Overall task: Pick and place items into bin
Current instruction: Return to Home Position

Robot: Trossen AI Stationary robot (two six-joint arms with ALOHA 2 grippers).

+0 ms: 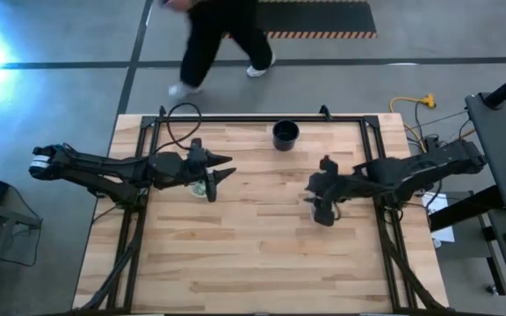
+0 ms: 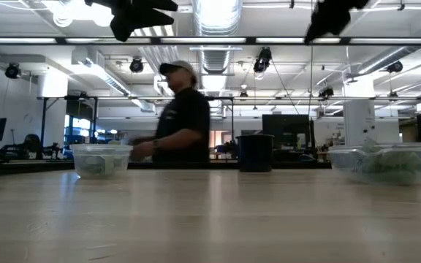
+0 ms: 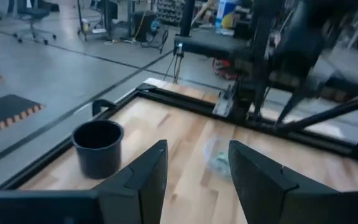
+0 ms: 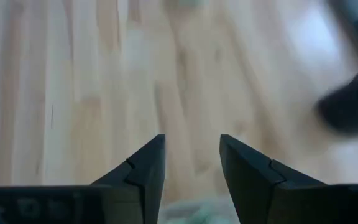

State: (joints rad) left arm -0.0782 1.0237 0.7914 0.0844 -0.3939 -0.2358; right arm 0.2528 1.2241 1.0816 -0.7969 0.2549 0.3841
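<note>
Two clear tubs stand on the wooden table, one on the left (image 2: 102,159) and one on the right (image 2: 382,161). Pale green items (image 2: 99,165) show through their walls. My left gripper (image 3: 197,144) hangs open and nearly level above the left tub (image 1: 202,187), nothing between its fingers. My right gripper (image 4: 192,138) is open too, slanting down, raised above the right tub (image 1: 324,213). A blurred bit of pale green (image 4: 191,208) shows below its fingers. In the low view both grippers are high above the table, left (image 2: 134,14) and right (image 2: 331,16).
A black cup (image 1: 285,134) stands near the middle of the table's far edge. A dark metal frame (image 1: 253,118) runs around the tabletop. A person in dark clothes (image 1: 222,39) walks past beyond the far edge. Bare wood lies between the tubs and toward the near edge.
</note>
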